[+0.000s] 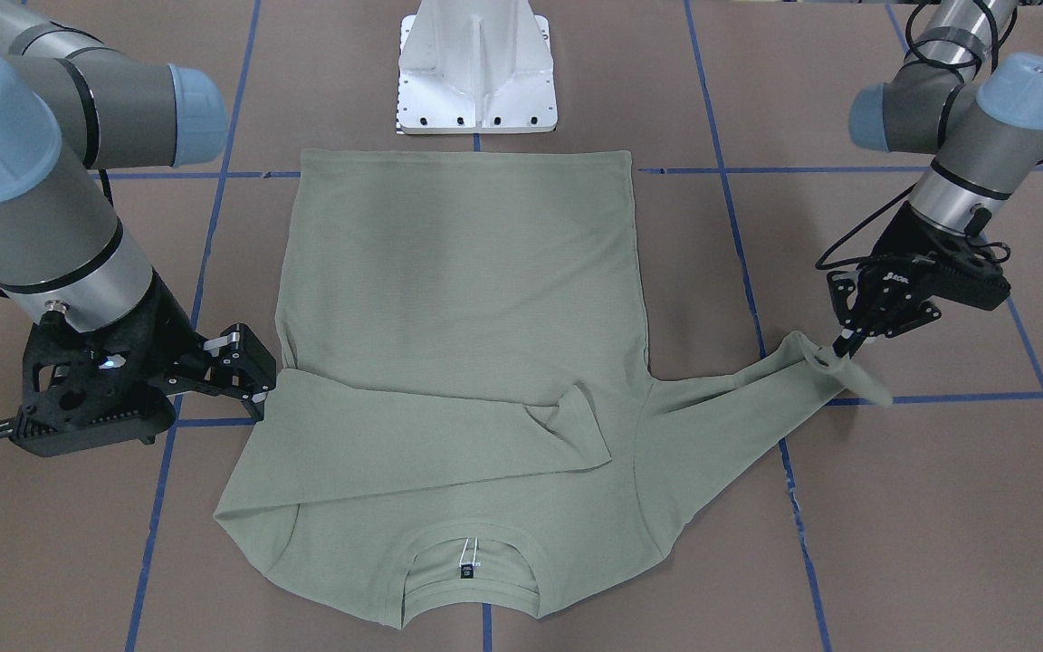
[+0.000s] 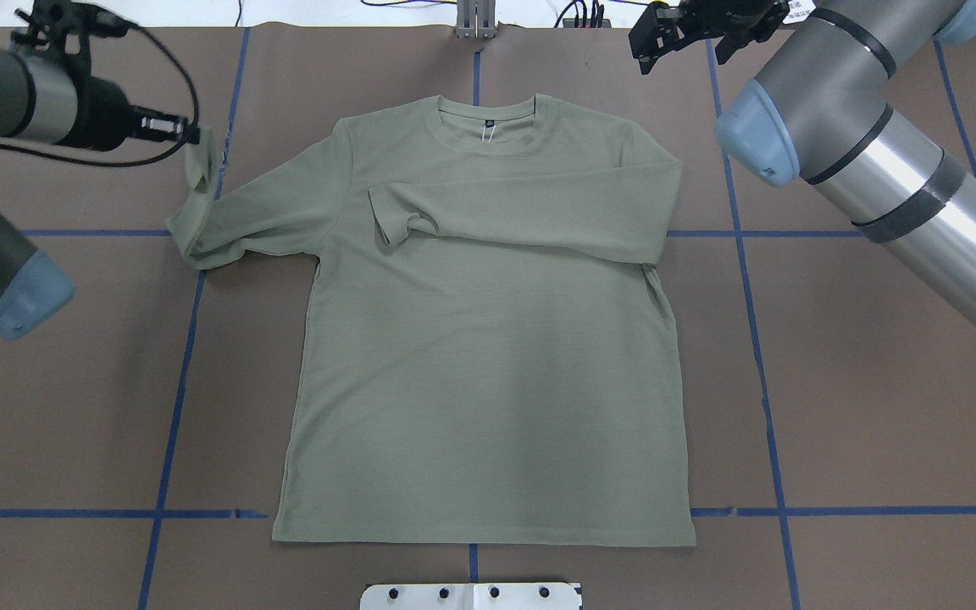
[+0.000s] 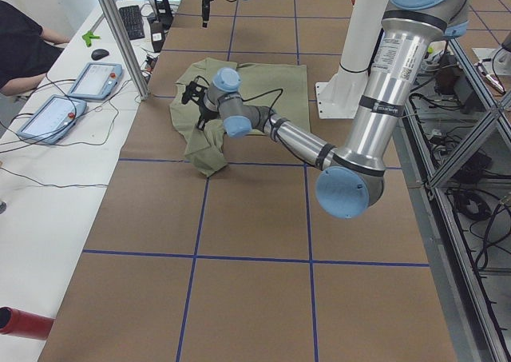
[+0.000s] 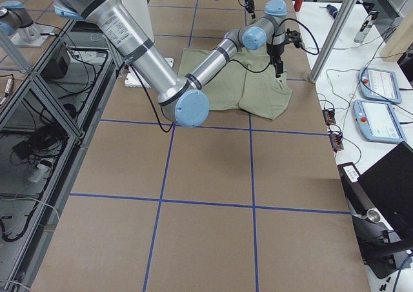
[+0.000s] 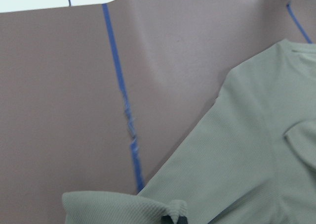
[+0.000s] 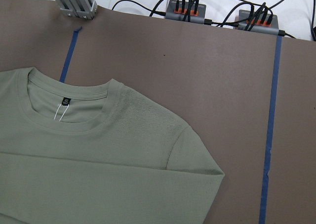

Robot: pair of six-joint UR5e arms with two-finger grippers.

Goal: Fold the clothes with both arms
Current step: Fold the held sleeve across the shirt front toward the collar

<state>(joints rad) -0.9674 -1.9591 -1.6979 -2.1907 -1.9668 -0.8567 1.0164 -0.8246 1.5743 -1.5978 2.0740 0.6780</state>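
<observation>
My left fingers [image 1: 845, 347] pinch the shirt's [image 1: 458, 272] free cuff [image 1: 817, 356], raised off the counter [image 1: 938, 507] to fold it inward, while my right fingers [image 1: 254, 373] hover spread and empty.

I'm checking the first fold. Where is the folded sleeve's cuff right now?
In the overhead view the cuff lies on the chest of the shirt, left of centre and just below the collar.
</observation>
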